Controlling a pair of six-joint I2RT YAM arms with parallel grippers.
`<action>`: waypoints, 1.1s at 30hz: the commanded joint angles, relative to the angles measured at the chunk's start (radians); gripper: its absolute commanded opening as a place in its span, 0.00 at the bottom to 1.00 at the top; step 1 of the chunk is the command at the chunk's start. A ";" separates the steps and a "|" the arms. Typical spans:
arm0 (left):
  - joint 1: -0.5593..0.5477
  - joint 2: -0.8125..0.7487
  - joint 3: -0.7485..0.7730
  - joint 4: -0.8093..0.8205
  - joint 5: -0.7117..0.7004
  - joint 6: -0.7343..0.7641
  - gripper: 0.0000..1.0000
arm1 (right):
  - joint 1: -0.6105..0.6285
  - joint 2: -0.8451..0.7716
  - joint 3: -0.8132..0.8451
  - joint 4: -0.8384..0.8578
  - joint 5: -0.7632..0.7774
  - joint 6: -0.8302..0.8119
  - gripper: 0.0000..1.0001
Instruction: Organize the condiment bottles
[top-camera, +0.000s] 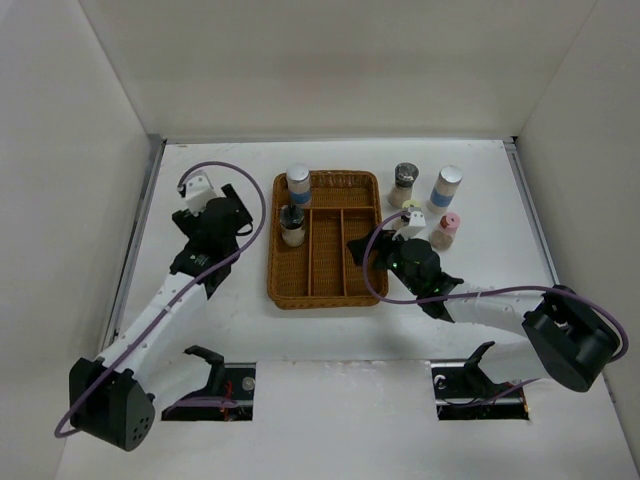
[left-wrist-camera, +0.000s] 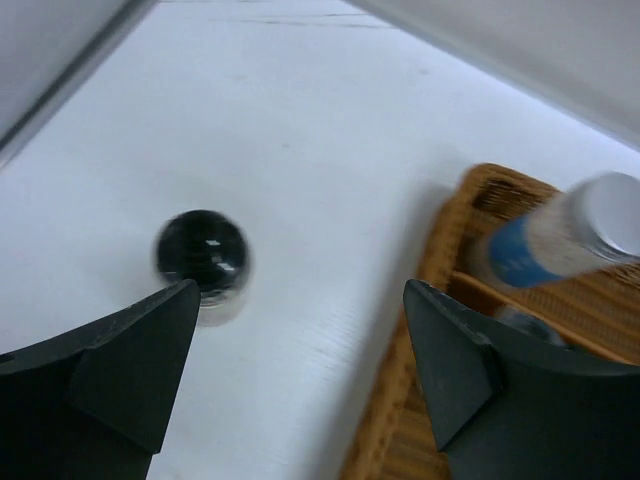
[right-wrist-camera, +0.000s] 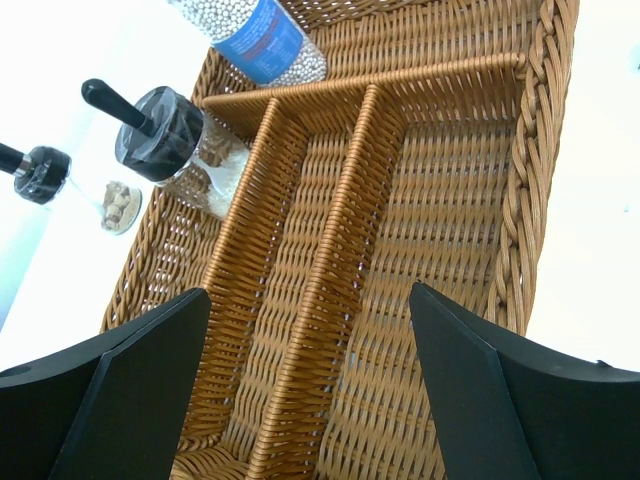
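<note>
At frame centre on the white desk (top-camera: 250, 320): a brown wicker divided tray (top-camera: 320, 300). In its top cross compartment, left end, an upright blue-and-white silver-capped jar (top-camera: 298, 185); just below, in the left long compartment, a dark-capped clear jar (top-camera: 292, 225). Upper right of the tray, on the desk: grey-capped beige jar (top-camera: 404, 185), second blue-and-white jar (top-camera: 445, 187), pink-capped jar (top-camera: 445, 231), cream-capped jar (top-camera: 412, 212). Left gripper (left-wrist-camera: 300, 300) released, nothing between its jaws, left of the tray beside a black-capped jar (left-wrist-camera: 202, 262). Right gripper (right-wrist-camera: 310, 295) released, empty, over the tray's right edge.
</note>
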 joint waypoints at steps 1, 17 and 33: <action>0.076 -0.024 -0.038 -0.070 -0.033 -0.028 0.83 | -0.003 0.000 0.039 0.046 -0.014 -0.001 0.88; 0.205 0.232 -0.064 0.138 -0.032 -0.024 0.82 | -0.003 0.029 0.045 0.042 -0.028 0.010 0.88; 0.239 0.292 -0.087 0.214 0.013 -0.021 0.55 | -0.003 0.009 0.045 0.036 -0.021 -0.001 0.88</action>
